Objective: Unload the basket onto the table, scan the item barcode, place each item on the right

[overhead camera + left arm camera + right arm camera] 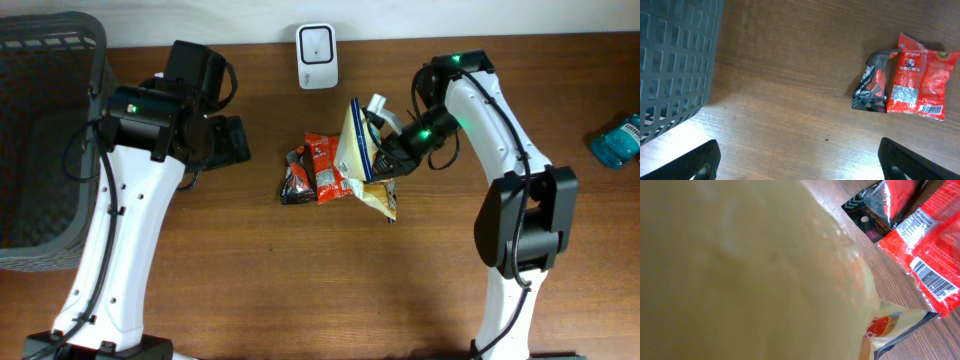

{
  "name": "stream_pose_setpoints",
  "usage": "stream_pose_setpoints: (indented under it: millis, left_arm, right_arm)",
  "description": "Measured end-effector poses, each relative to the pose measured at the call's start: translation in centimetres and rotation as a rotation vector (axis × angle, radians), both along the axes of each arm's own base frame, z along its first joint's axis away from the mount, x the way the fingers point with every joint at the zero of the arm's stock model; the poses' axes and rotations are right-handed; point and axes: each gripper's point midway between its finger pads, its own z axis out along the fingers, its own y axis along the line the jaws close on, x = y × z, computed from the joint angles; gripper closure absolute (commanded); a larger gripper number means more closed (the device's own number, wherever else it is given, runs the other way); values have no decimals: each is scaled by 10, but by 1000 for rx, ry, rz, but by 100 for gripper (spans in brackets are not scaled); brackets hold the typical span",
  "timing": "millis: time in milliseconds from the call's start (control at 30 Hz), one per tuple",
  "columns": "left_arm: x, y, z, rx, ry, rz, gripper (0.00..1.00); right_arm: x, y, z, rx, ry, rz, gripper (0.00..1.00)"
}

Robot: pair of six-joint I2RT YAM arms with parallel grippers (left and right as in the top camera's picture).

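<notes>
Yellow snack bag (740,270) hangs tilted, grasped by right hand (384,160); left hand (800,162) released.

Overhead looks down at a slant on part of table (300,280). My left wrist camera faces down from above wood, red packet (917,82) at right. My right wrist camera sits against yellow bag (740,270); red packet shared.

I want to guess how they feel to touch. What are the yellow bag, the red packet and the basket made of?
Yellow bag: likely thin plastic film, smooth, faintly shiny, with a flat sealed edge.
Red packet: glossy plastic film, crinkled, with bright glints.
Basket: probably moulded plastic, dark grey, matt, a grid of holes.
</notes>
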Motion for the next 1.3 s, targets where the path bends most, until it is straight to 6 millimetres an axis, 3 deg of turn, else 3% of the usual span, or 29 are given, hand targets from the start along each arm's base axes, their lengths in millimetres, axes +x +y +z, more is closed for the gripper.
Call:
stream_pose_setpoints:
  millis: [133, 200, 233, 267, 333, 367, 433, 533, 633, 733, 933, 1067, 1200, 1267, 1300]
  left_arm:
    - [0, 0, 0, 0, 0, 0, 1]
    - [0, 0, 0, 0, -2, 0, 1]
    - [1, 0, 0, -1, -3, 0, 1]
    - [1, 0, 0, -1, -4, 0, 1]
    - [0, 0, 0, 0, 0, 0, 1]
    - [0, 0, 0, 0, 0, 0, 1]
    - [0, 0, 0, 0, -1, 0, 1]
    - [0, 0, 0, 0, -1, 0, 1]
    - [0, 0, 0, 0, -2, 0, 1]
    - [0, 0, 0, 0, -1, 0, 1]
    - [0, 0, 0, 0, 0, 0, 1]
    - [0, 0, 0, 0, 0, 0, 1]
    - [0, 0, 0, 0, 0, 0, 1]
    - [0, 0, 0, 0, 0, 0, 1]
    - [0, 0, 0, 0, -1, 0, 1]
  right_arm:
    - [-4, 13, -1, 6, -28, 43, 96]
    - [18, 19, -8, -5, -79, -17, 96]
    - [44, 20, -15, -41, -102, -118, 96]
    - [87, 17, -25, -122, -123, -308, 96]
    - [118, 11, -29, -185, -117, -478, 96]
    - [153, 3, -28, -222, -135, -669, 96]
    - [195, -8, -21, -252, -192, -909, 96]
    - [234, -5, -3, -260, -328, -1151, 96]
    - [244, 23, 14, -260, -462, -1260, 96]
    - [248, 38, 17, -261, -525, -1333, 96]
    - [267, 32, -39, -312, -510, -1387, 96]
    - [261, 30, -48, -348, -484, -1371, 96]
    - [224, 0, -82, -612, -391, -1315, 96]
    - [204, -31, -86, -748, -334, -1295, 95]
    - [198, -53, -77, -797, -316, -1294, 96]
